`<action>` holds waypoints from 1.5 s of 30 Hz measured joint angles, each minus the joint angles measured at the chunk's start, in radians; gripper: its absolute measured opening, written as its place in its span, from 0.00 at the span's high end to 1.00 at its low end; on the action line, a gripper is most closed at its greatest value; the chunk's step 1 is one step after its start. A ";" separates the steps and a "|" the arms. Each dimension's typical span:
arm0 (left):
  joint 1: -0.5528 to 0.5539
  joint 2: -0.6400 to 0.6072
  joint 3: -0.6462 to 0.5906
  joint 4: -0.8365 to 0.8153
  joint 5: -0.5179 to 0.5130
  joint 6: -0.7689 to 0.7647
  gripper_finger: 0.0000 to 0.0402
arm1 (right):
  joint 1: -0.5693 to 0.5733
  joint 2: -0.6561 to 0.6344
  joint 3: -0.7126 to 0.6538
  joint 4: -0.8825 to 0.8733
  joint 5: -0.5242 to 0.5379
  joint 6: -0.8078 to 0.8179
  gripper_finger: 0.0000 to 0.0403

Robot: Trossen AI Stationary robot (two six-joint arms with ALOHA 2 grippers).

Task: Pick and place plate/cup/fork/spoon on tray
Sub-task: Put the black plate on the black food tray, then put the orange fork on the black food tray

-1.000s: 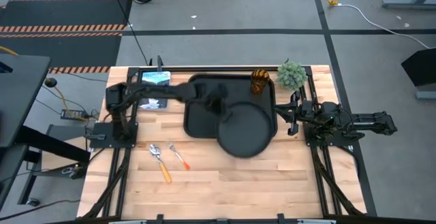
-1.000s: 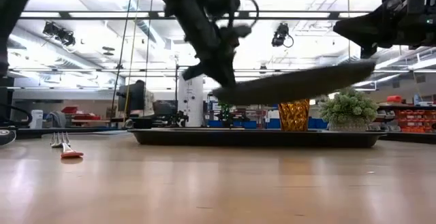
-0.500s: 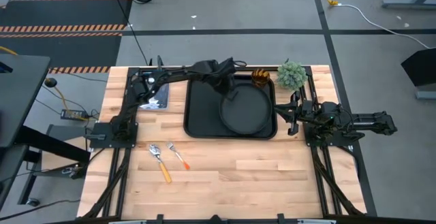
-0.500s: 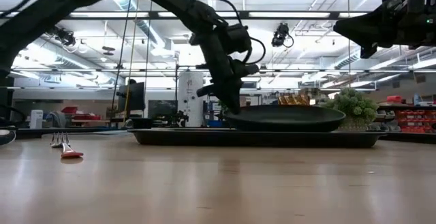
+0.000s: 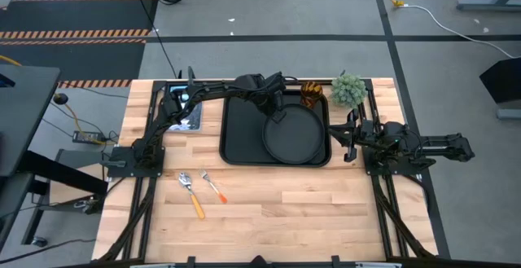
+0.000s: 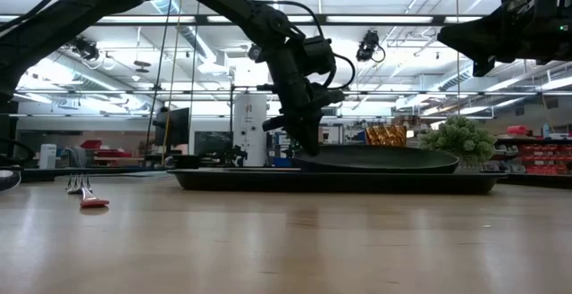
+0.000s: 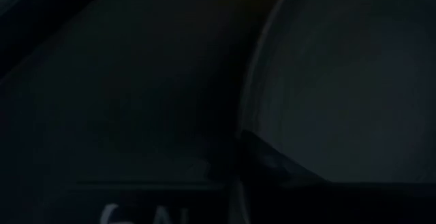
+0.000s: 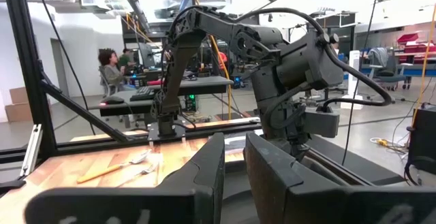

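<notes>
The round black plate point(image 5: 295, 134) lies in the right half of the black tray point(image 5: 240, 138); the low view shows the plate point(image 6: 380, 158) about level on the tray point(image 6: 340, 180). My left gripper point(image 5: 273, 113) reaches over the tray's far edge and is shut on the plate's rim. The amber cup point(image 5: 312, 94) stands in the tray's far right corner. The spoon point(image 5: 189, 188) and the fork point(image 5: 213, 186) lie on the table near the tray's near left corner. My right gripper point(image 5: 348, 138) waits, open and empty, at the table's right edge. My left gripper holds the plate by its far left rim point(image 7: 248, 132), pinched between the two fingers, one finger point(image 7: 279, 173) lying over the plate's inner side. The fingers come slanting down from the table's far left point(image 6: 307, 147). The plate lies about level on the tray's floor.
A fuzzy green plant ball point(image 5: 348, 90) stands just beyond the tray's far right corner. A blue-white packet point(image 5: 186, 105) lies left of the tray under my left arm. The tray's left half point(image 5: 242, 125) is bare.
My left gripper has carried the plate toward the table's far edge and down. The plate was lifted, tilted and overhanging the tray's near right rim; it now lies about level inside the tray's right half, the gripper still on its rim.
</notes>
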 joint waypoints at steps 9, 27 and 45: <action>0.001 0.000 0.000 -0.058 -0.037 0.050 0.70 | 0.000 0.000 0.000 0.000 0.000 0.000 0.83; -0.269 -0.153 -0.019 -0.605 -0.087 0.033 0.65 | 0.000 0.000 0.000 0.000 0.000 0.000 0.83; -0.543 -0.368 -0.468 -0.374 -0.188 -0.433 0.89 | 0.000 0.000 0.000 0.000 -0.003 0.000 0.83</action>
